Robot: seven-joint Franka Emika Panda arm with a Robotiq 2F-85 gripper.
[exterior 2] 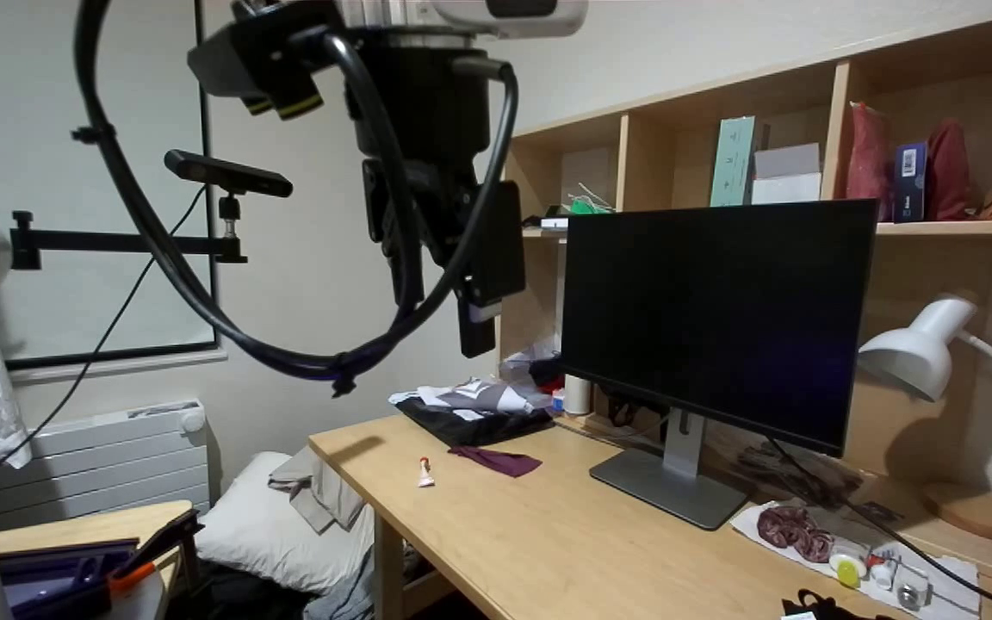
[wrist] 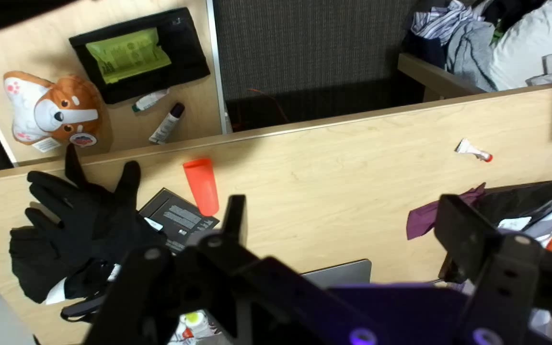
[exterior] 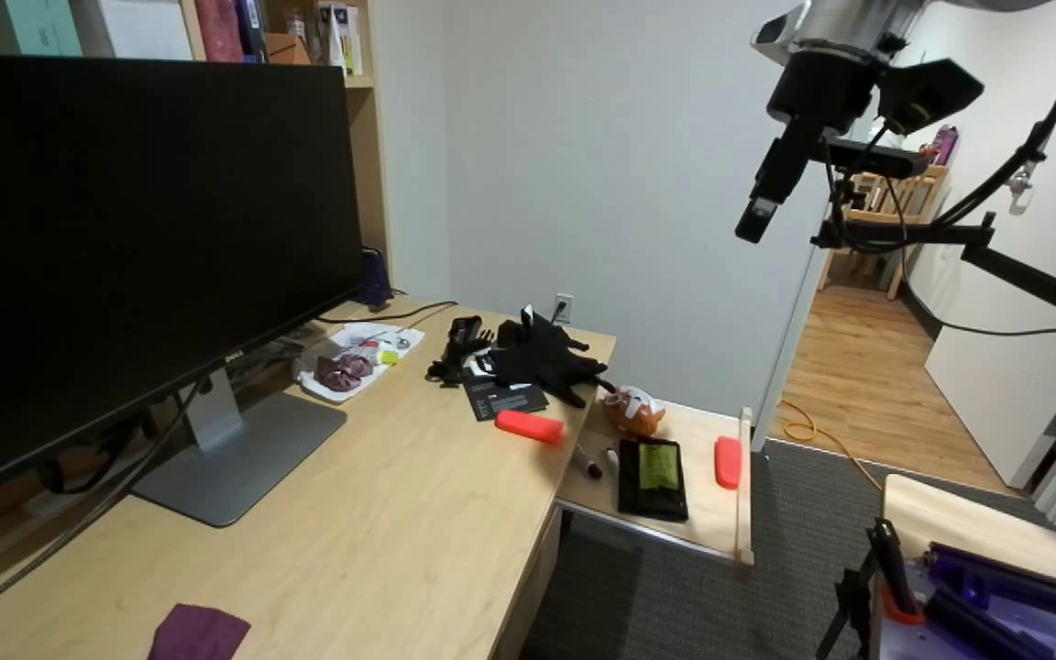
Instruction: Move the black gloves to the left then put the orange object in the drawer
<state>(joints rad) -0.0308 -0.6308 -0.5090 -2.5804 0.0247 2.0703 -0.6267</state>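
One orange bar [wrist: 202, 187]: lay on the tabletop [wrist: 333, 177], not yet in the open drawer [exterior: 700, 467]!
Gloves [wrist: 96, 215]: sprawled nearby; shifted left or not, couldn't tell.
Jaws: stood spread wide, nothing caught; drawer drop left to do!

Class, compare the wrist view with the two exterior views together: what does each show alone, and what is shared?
Only the wrist view: the pink paw marks on the plush toy. Only in an exterior view: the white lamp; the red item in the drawer. Shared: the black gloves, the orange object on the desk, and the hand.
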